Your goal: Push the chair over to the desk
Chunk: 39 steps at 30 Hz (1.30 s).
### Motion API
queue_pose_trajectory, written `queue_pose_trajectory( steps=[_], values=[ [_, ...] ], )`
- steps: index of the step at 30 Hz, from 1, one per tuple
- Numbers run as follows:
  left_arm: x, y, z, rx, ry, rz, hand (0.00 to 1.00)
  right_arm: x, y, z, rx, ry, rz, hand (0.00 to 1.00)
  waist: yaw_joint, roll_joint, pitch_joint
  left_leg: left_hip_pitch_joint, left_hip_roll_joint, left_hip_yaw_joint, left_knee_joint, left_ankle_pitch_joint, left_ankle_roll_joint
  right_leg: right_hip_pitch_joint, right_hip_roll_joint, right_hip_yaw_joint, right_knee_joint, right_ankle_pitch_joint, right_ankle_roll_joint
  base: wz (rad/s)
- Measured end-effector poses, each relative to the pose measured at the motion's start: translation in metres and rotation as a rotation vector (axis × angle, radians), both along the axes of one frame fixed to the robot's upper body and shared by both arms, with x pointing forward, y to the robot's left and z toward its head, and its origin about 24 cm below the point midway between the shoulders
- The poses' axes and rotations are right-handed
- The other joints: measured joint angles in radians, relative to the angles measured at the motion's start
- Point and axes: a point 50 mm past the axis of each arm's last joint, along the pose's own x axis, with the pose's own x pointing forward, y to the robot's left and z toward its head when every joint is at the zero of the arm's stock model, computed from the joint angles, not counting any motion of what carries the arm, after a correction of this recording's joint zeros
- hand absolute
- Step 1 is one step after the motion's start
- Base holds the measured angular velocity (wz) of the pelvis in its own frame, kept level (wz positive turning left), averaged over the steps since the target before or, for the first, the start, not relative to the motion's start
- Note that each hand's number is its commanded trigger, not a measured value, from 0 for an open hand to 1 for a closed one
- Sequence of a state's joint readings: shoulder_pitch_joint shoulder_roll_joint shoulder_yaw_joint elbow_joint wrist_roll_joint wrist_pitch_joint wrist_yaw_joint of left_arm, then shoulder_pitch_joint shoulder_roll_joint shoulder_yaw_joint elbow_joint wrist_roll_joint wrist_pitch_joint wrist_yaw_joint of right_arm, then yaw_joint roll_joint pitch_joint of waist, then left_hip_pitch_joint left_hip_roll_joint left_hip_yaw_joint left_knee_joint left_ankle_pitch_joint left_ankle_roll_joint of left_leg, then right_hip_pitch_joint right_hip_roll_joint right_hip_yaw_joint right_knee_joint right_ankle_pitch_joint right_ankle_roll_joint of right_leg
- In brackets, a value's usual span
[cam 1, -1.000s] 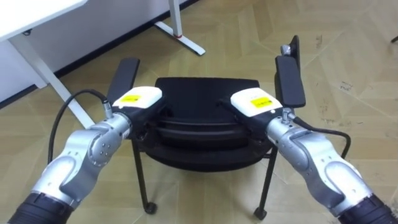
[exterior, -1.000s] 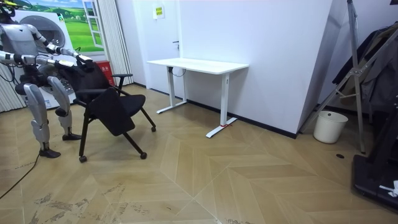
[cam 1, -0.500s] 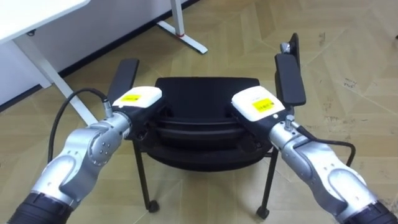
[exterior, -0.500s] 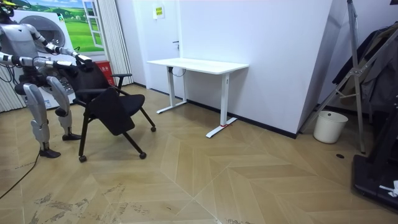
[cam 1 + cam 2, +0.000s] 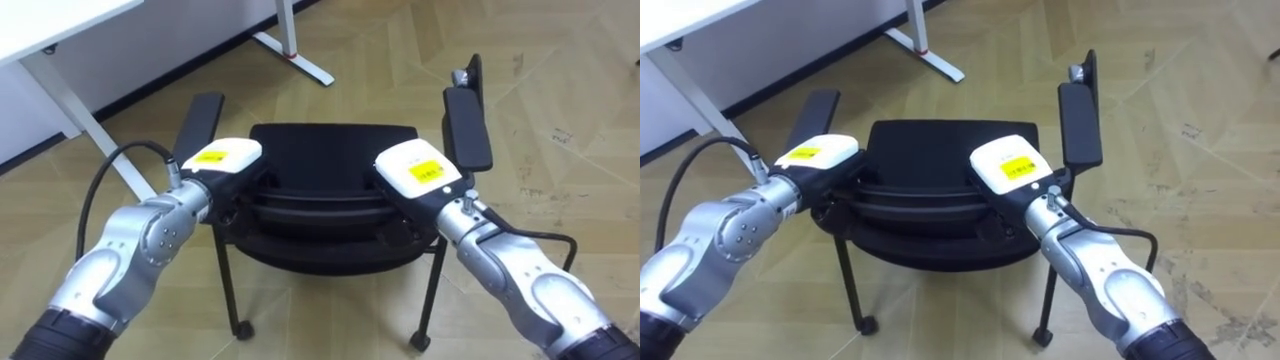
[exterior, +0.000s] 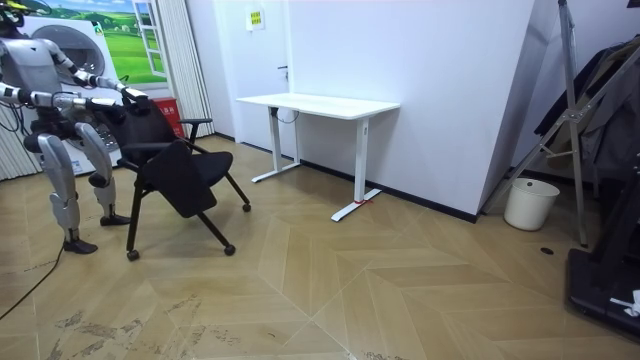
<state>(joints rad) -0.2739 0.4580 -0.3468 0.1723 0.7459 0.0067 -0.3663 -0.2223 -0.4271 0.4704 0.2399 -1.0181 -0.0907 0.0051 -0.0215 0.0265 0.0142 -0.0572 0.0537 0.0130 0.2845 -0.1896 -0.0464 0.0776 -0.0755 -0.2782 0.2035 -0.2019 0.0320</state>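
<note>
The black chair [image 5: 330, 160], with a padded seat, two flat black armrests and thin black metal legs on small castors, stands on the pale wooden parquet floor [image 5: 560, 100] directly in front of the robot, its backrest nearest the robot and its seat facing away. The left hand [image 5: 222, 160] rests at the left end of the backrest's top edge and the right hand [image 5: 418, 172] at the right end, both touching the chair. Each hand reaches down over the edge and is hidden there, so whether it is clasped on the backrest or merely laid against it cannot be told. The left armrest [image 5: 200, 125] lies just beyond the left hand, and the right armrest [image 5: 466, 125] just beyond the right hand. A white desk [image 5: 60, 40] on white metal legs stands to the far left of the chair, near a white wall, with its long flat foot [image 5: 300, 62] on the floor beyond the seat.

In the room view the robot stands upright at the room view's left, arms stretched forward to the chair [image 6: 180, 175]; the desk [image 6: 320, 103] is well apart from the chair, further along the wall; a white round bin [image 6: 530, 203] stands at the room view's right.
</note>
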Motion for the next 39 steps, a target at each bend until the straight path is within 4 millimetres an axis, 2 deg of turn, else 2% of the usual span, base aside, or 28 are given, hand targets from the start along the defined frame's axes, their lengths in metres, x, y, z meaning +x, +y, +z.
queue_pose_trajectory(
  steps=[2, 6, 9, 12, 14, 15, 16, 17, 18, 19, 20, 21, 22, 24, 26, 27, 28, 29, 30, 31, 32, 33, 34, 35, 36, 37, 38, 39],
  values=[
    [0.0, -0.002, 0.002, 0.009, -0.003, -0.001, 1.0, 0.0, -0.001, -0.002, 0.015, 0.005, -0.007, 1.0, -0.004, -0.01, 0.002, -0.004, 0.0, -0.001, 0.009, 0.0, 0.0, 0.003, 0.0, -0.006, 0.0, 0.0, 0.0, 0.08],
    [0.001, -0.004, 0.0, 0.012, 0.005, -0.002, 1.0, 0.0, -0.002, -0.004, 0.019, 0.009, -0.007, 1.0, -0.019, -0.012, 0.0027, -0.02, 0.003, 0.001, 0.053, -0.007, 0.001, 0.015, -0.001, -0.02, 0.003, -0.001, 0.001, 0.12],
    [0.004, -0.003, -0.003, 0.01, 0.013, 0.004, 1.0, 0.003, -0.003, -0.008, 0.026, 0.026, -0.004, 1.0, -0.024, -0.021, 0.0098, -0.038, 0.011, 0.045, 0.123, -0.008, 0.002, 0.015, -0.008, -0.027, 0.041, -0.025, -0.003, 0.1],
    [0.005, -0.003, -0.008, 0.004, 0.023, 0.021, 1.0, 0.005, -0.003, -0.014, 0.037, 0.037, -0.011, 1.0, -0.025, -0.025, 0.016, -0.083, 0.043, 0.076, 0.282, -0.037, 0.002, 0.003, -0.01, -0.033, 0.145, -0.095, -0.017, 0.08],
    [0.006, -0.003, -0.012, 0.002, 0.037, 0.025, 1.0, 0.004, -0.003, -0.017, 0.044, 0.047, -0.011, 1.0, -0.024, -0.025, 0.0179, -0.143, 0.08, 0.097, 0.438, -0.037, 0.003, -0.006, -0.006, -0.042, 0.225, -0.16, -0.033, 0.19],
    [0.006, -0.003, -0.013, 0.002, 0.042, 0.025, 1.0, 0.003, -0.004, -0.018, 0.045, 0.049, -0.012, 1.0, -0.025, -0.021, 0.0187, -0.156, 0.093, 0.101, 0.478, -0.035, 0.004, -0.005, -0.001, -0.047, 0.245, -0.174, -0.037, 0.2],
    [0.005, -0.003, -0.015, -0.001, 0.051, 0.026, 1.0, 0.002, -0.004, -0.019, 0.047, 0.054, -0.013, 1.0, -0.024, -0.014, 0.0189, -0.178, 0.121, 0.11, 0.55, -0.031, 0.005, -0.004, 0.008, -0.052, 0.283, -0.201, -0.047, 0.19],
    [0.005, -0.003, -0.017, 0.0, 0.063, 0.028, 1.0, 0.001, -0.003, -0.02, 0.05, 0.058, -0.015, 1.0, -0.025, -0.008, 0.0203, -0.197, 0.146, 0.112, 0.607, -0.019, 0.007, 0.002, 0.01, -0.057, 0.314, -0.22, -0.058, 0.17],
    [0.005, -0.003, -0.018, -0.001, 0.068, 0.031, 1.0, 0.001, -0.003, -0.021, 0.05, 0.061, -0.016, 1.0, -0.026, -0.009, 0.0215, -0.206, 0.153, 0.113, 0.637, -0.006, 0.015, 0.007, 0.011, -0.06, 0.326, -0.23, -0.064, 0.2],
    [0.004, -0.004, -0.022, 0.001, 0.081, 0.033, 1.0, 0.0, -0.003, -0.023, 0.049, 0.069, -0.015, 1.0, -0.027, -0.008, 0.0223, -0.237, 0.168, 0.121, 0.692, 0.035, 0.026, 0.019, 0.013, -0.061, 0.341, -0.246, -0.074, 0.24],
    [0.003, -0.006, -0.025, 0.004, 0.094, 0.028, 1.0, -0.003, -0.005, -0.025, 0.045, 0.075, -0.014, 1.0, -0.027, -0.012, 0.024, -0.267, 0.159, 0.124, 0.702, 0.05, 0.029, 0.026, 0.01, -0.063, 0.35, -0.256, -0.082, 0.27],
    [0.002, -0.006, -0.025, 0.003, 0.094, 0.024, 1.0, -0.003, -0.006, -0.024, 0.041, 0.071, -0.01, 1.0, -0.028, -0.017, 0.0187, -0.282, 0.149, 0.132, 0.688, 0.04, 0.035, 0.025, 0.011, -0.065, 0.353, -0.258, -0.084, 0.21],
    [0.003, -0.008, -0.024, -0.005, 0.091, 0.017, 1.0, -0.003, -0.009, -0.023, 0.038, 0.06, -0.009, 1.0, -0.035, -0.016, 0.017, -0.311, 0.12, 0.16, 0.632, 0.024, 0.046, 0.015, 0.007, -0.065, 0.362, -0.263, -0.088, 0.0],
    [0.003, -0.01, -0.024, -0.021, 0.088, 0.01, 1.0, -0.003, -0.013, -0.021, 0.033, 0.049, -0.012, 1.0, -0.025, -0.008, 0.0146, -0.334, 0.078, 0.207, 0.499, 0.027, 0.046, 0.005, 0.006, -0.06, 0.369, -0.266, -0.09, -0.21],
    [0.002, -0.012, -0.024, -0.031, 0.089, -0.007, 1.0, -0.007, -0.017, -0.022, 0.036, 0.043, -0.018, 1.0, -0.007, 0.003, 0.0077, -0.318, 0.026, 0.231, 0.287, 0.063, 0.048, 0.018, 0.009, -0.052, 0.37, -0.284, -0.085, -0.33],
    [0.002, -0.013, -0.024, -0.031, 0.088, -0.015, 1.0, -0.008, -0.018, -0.022, 0.039, 0.044, -0.02, 1.0, 0.0, 0.003, 0.0063, -0.314, 0.019, 0.228, 0.253, 0.077, 0.061, 0.024, 0.01, -0.046, 0.37, -0.293, -0.084, -0.3],
    [0.001, -0.013, -0.022, -0.024, 0.079, -0.031, 1.0, -0.011, -0.019, -0.022, 0.049, 0.047, -0.023, 1.0, 0.009, -0.006, -0.0007, -0.311, 0.014, 0.231, 0.251, 0.106, 0.079, 0.027, 0.006, -0.034, 0.369, -0.307, -0.073, -0.21],
    [0.001, -0.012, -0.018, -0.018, 0.061, -0.042, 1.0, -0.01, -0.019, -0.02, 0.058, 0.038, -0.023, 1.0, 0.008, -0.017, -0.0054, -0.309, 0.001, 0.231, 0.253, 0.112, 0.087, 0.026, -0.001, -0.024, 0.367, -0.318, -0.054, -0.19],
    [0.002, -0.012, -0.016, -0.014, 0.049, -0.046, 1.0, -0.01, -0.019, -0.02, 0.062, 0.031, -0.023, 1.0, 0.011, -0.017, -0.0081, -0.309, -0.003, 0.236, 0.256, 0.112, 0.087, 0.025, -0.007, -0.021, 0.366, -0.322, -0.046, -0.14],
    [0.003, -0.011, -0.012, -0.01, 0.026, -0.051, 1.0, -0.009, -0.018, -0.019, 0.069, 0.016, -0.028, 1.0, 0.016, -0.033, -0.0092, -0.314, -0.017, 0.24, 0.262, 0.108, 0.092, 0.021, -0.015, -0.004, 0.363, -0.327, -0.032, -0.18],
    [0.005, -0.012, -0.008, -0.004, 0.011, -0.057, 1.0, -0.008, -0.018, -0.018, 0.077, 0.003, -0.037, 1.0, 0.024, -0.038, -0.0087, -0.318, -0.023, 0.248, 0.273, 0.093, 0.114, 0.02, -0.025, 0.005, 0.359, -0.333, -0.021, -0.19],
    [0.006, -0.012, -0.007, -0.001, 0.006, -0.06, 1.0, -0.008, -0.018, -0.017, 0.08, -0.003, -0.039, 1.0, 0.025, -0.042, -0.0098, -0.318, -0.03, 0.251, 0.277, 0.085, 0.121, 0.02, -0.035, 0.005, 0.358, -0.335, -0.017, -0.17],
    [0.008, -0.012, -0.004, 0.002, -0.002, -0.064, 1.0, -0.006, -0.018, -0.016, 0.083, -0.015, -0.041, 1.0, 0.023, -0.053, -0.0133, -0.32, -0.045, 0.257, 0.288, 0.064, 0.116, 0.021, -0.056, 0.006, 0.359, -0.339, -0.011, -0.12],
    [0.011, -0.013, 0.0, 0.004, -0.016, -0.067, 1.0, -0.003, -0.018, -0.012, 0.081, -0.032, -0.041, 1.0, 0.024, -0.065, -0.0131, -0.323, -0.064, 0.263, 0.303, 0.039, 0.096, 0.017, -0.084, 0.006, 0.377, -0.348, -0.004, -0.14],
    [0.013, -0.013, 0.002, 0.004, -0.024, -0.068, 1.0, 0.0, -0.018, -0.01, 0.079, -0.041, -0.042, 1.0, 0.024, -0.071, -0.0109, -0.323, -0.073, 0.264, 0.312, 0.027, 0.091, 0.009, -0.097, 0.014, 0.397, -0.356, -0.012, -0.31],
    [0.017, -0.013, 0.005, -0.001, -0.034, -0.062, 1.0, 0.005, -0.018, -0.006, 0.076, -0.059, -0.046, 1.0, 0.026, -0.069, -0.0049, -0.323, -0.087, 0.259, 0.333, 0.001, 0.113, -0.025, -0.115, 0.026, 0.494, -0.351, -0.014, -0.59],
    [0.02, -0.012, 0.006, -0.006, -0.035, -0.052, 1.0, 0.011, -0.016, -0.003, 0.068, -0.069, -0.039, 1.0, 0.029, -0.051, 0.007, -0.317, -0.087, 0.252, 0.363, -0.024, 0.154, -0.088, -0.134, 0.034, 0.652, -0.304, 0.003, -0.59],
    [0.02, -0.011, 0.005, -0.008, -0.032, -0.046, 1.0, 0.012, -0.014, -0.003, 0.067, -0.067, -0.038, 1.0, 0.03, -0.042, 0.0102, -0.312, -0.086, 0.247, 0.377, -0.037, 0.174, -0.119, -0.143, 0.044, 0.729, -0.264, 0.009, -0.45]
  ],
)
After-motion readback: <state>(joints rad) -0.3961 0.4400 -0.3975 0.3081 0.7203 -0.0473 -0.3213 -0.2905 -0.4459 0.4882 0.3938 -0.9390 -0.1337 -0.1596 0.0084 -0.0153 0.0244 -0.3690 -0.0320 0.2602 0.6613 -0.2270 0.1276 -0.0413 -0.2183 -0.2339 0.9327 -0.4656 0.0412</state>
